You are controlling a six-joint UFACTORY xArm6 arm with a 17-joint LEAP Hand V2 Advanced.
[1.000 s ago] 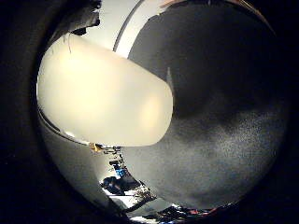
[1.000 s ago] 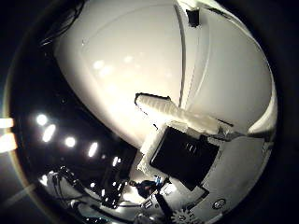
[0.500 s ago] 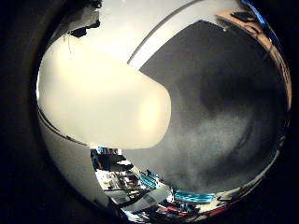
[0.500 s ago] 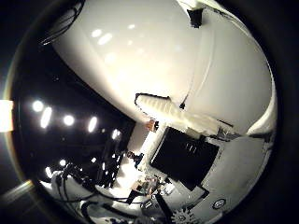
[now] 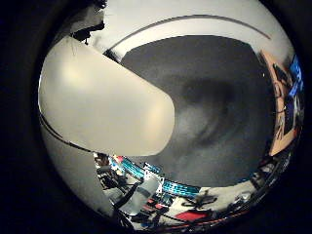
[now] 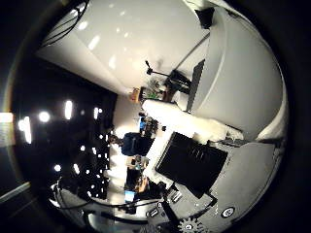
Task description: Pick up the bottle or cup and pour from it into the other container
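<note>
A smooth white finger of my own hand lies close to the camera and fills much of the right little finger side palm view. Its rounded end points out over a dark grey table (image 5: 219, 107). In the right thumb side palm view my right hand (image 6: 190, 146) shows a white ridged fingertip (image 6: 180, 118) and black parts, with the room behind them.
A wooden strip (image 5: 278, 102) borders the grey table on one side. Beyond the table's edge is a cluttered room with teal items (image 5: 171, 187). The right thumb side palm view shows a dark ceiling with rows of lights (image 6: 44, 116).
Both pictures have turned, so the hand has rotated. The white finger keeps its place in the view. More of the room and of the table's far edge has come into view.
</note>
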